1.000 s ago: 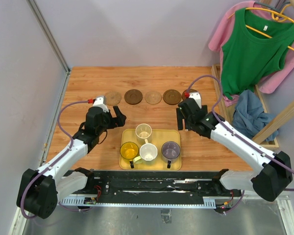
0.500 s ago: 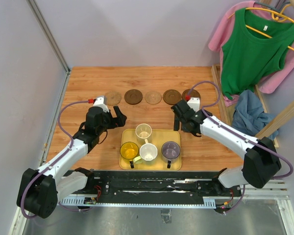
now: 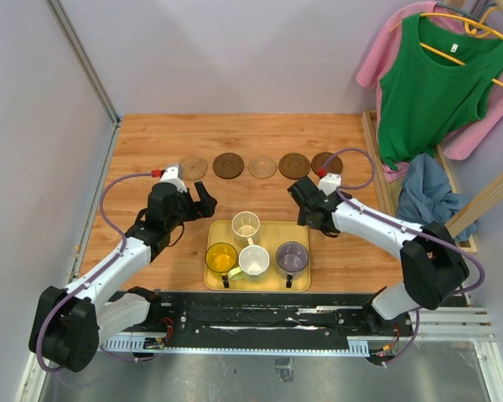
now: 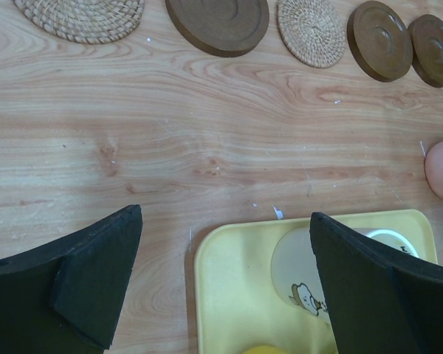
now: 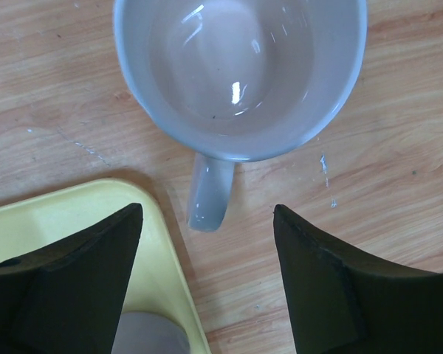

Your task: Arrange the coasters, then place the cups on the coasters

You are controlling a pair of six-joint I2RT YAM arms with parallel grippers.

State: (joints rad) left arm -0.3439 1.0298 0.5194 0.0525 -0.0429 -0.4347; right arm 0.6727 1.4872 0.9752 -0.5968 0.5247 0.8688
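Note:
Five coasters lie in a row at the back: tan (image 3: 193, 167), dark brown (image 3: 228, 165), tan (image 3: 262, 166), dark brown (image 3: 294, 165) and dark brown (image 3: 326, 162). The yellow see-through cup (image 3: 221, 257), the cream-green cup (image 3: 246, 224), the cream-white cup (image 3: 254, 261) and the grey-purple cup (image 3: 292, 255) stand on the yellow tray (image 3: 268, 237). The pale pink cup (image 5: 240, 74) stands upright on the table beside the tray's far right corner. Its handle (image 5: 209, 192) points at my open right gripper (image 5: 207, 214), whose fingers touch nothing. My open, empty left gripper (image 4: 225, 214) hovers over the tray's far left corner.
Clothes on hangers (image 3: 436, 84) and a wooden rack (image 3: 465, 209) stand beyond the table's right edge. A grey wall (image 3: 42, 167) borders the left side. In the top view the right arm (image 3: 377, 226) hides the pink cup.
My right arm has lowered its gripper, and more of the far right coaster now shows. Its jaws narrowed a little. The left arm has not moved.

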